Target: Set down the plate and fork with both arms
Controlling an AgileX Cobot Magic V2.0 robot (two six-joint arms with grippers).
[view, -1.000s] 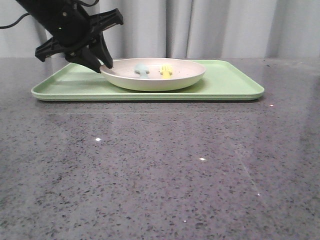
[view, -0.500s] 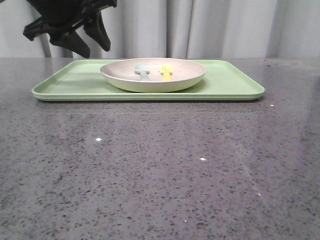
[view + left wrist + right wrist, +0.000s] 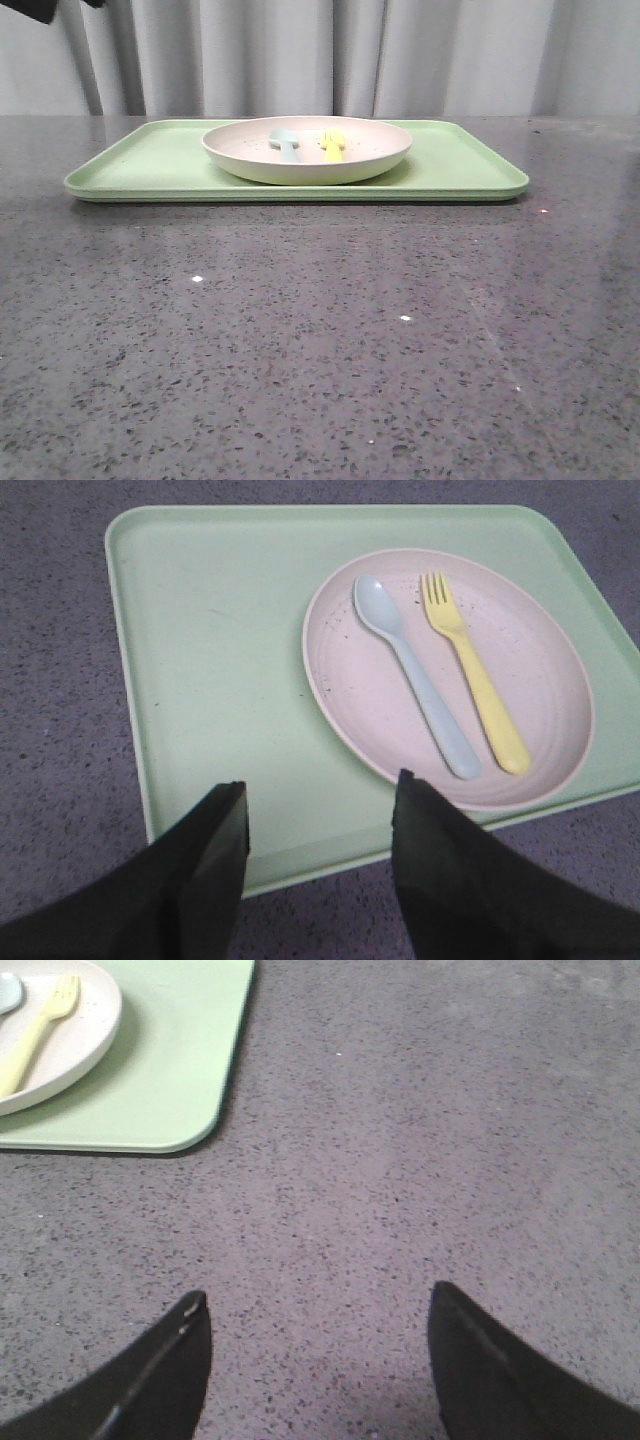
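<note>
The cream speckled plate (image 3: 306, 149) (image 3: 450, 675) rests on the light green tray (image 3: 140, 160) (image 3: 200, 650). Inside it lies the pale yellow fork (image 3: 332, 143) (image 3: 476, 675) (image 3: 38, 1032), beside a pale blue-green spoon (image 3: 285, 141) (image 3: 415, 675). My left gripper (image 3: 320, 790) hangs open and empty high above the tray's near edge, apart from the plate; in the front view only a dark scrap of that arm (image 3: 30, 8) shows at the top left corner. My right gripper (image 3: 318, 1305) is open over bare table, off the tray's corner (image 3: 170, 1110), and is out of the front view.
The grey speckled tabletop (image 3: 320, 330) stretches in front of the tray and around it. Pale curtains (image 3: 400, 55) hang behind the table's far edge.
The left arm has let go at the plate's left rim and risen up and to the left, almost out of the front view. Plate, fork and spoon have stayed put.
</note>
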